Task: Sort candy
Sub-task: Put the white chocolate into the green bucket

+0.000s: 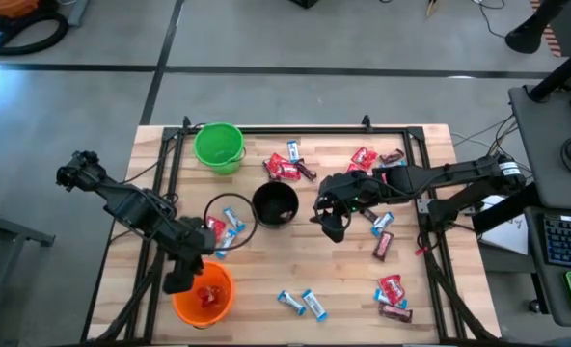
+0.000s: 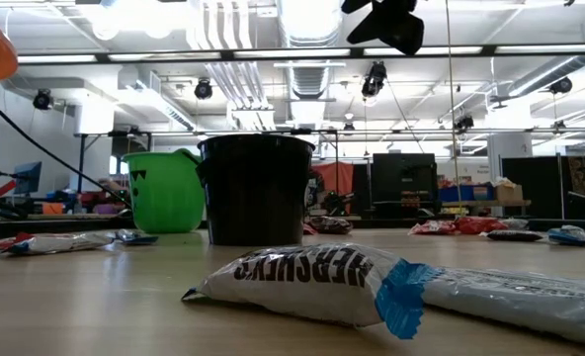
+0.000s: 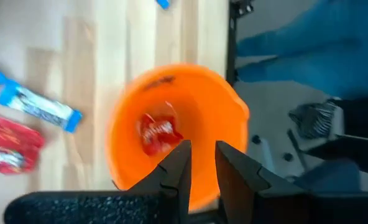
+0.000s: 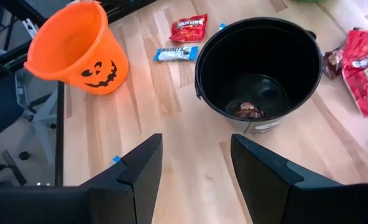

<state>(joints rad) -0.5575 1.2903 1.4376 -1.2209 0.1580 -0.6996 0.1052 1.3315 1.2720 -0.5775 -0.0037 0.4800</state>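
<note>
From above: left pincer (image 1: pixel 181 280) poised at the rim of the orange cup (image 1: pixel 214 305), a red candy (image 1: pixel 206 295) already inside. Right pincer (image 1: pixel 330 227) hovering just beside the black cup (image 1: pixel 275 205), holding nothing. Green cup (image 1: pixel 218 147) apparently bare inside. Plenty of candy loose on the counter (image 1: pixel 266 289): a red cluster (image 1: pixel 284 170) near the black cup, blue-and-white bars (image 1: pixel 303 304) near the front edge, more red and brown to the right. Sorting barely begun, by the look of it.

From counter level: a wrapped bar (image 2: pixel 302 282) lying flat in the foreground, black and green cups behind.

From the left wrist: fingers (image 3: pixel 178 168) nearly closed with a narrow gap, empty, above the orange cup and its red candy.

From the right wrist: jaws partly open, empty; one brown candy (image 4: pixel 247 110) at the bottom of the black cup.
</note>
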